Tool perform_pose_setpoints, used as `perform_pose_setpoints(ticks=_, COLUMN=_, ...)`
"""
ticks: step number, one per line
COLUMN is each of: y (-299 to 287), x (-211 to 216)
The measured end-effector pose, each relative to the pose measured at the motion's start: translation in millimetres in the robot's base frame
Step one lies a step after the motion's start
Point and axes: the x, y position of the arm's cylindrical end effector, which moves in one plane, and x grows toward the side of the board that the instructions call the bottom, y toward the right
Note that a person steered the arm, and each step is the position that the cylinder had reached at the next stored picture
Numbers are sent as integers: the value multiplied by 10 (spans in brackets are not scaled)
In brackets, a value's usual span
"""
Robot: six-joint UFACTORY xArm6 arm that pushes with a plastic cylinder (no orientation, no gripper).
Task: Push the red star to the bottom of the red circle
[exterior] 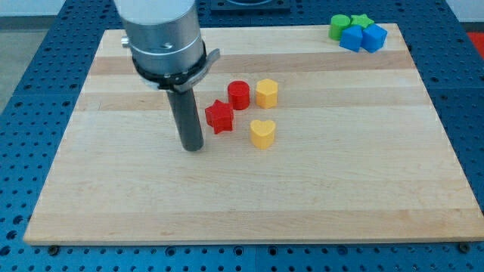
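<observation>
Nearest the table's bottom edge, a yellow heart [262, 133] lay mid-board. My tip [193, 146], a bare rod with nothing gripped, rested just left of the red star [219, 116]. The red circle [239, 94] sat up-right of the star. A short, gentle rightward push was judged best, so the heart was not nudged.

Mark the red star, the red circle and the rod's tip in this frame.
red star [219, 116], camera view, centre of its top face.
red circle [239, 94], camera view, middle of the cylinder.
my tip [193, 146], camera view, rod's very end, just left of the red star.
</observation>
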Motion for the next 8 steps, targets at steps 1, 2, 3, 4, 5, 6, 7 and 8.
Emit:
perform_pose_setpoints(ticks=1, y=207, x=-192)
perform_pose_setpoints(ticks=2, y=245, x=-246)
perform_pose_setpoints(ticks=3, y=254, x=-246)
perform_pose_setpoints(ticks=4, y=355, x=-252)
perform_pose_setpoints(ticks=5, y=477, x=-264)
perform_pose_setpoints(ticks=6, y=475, x=-256)
perform_pose_setpoints(ticks=7, y=377, x=25)
perform_pose_setpoints(ticks=8, y=599, x=415)
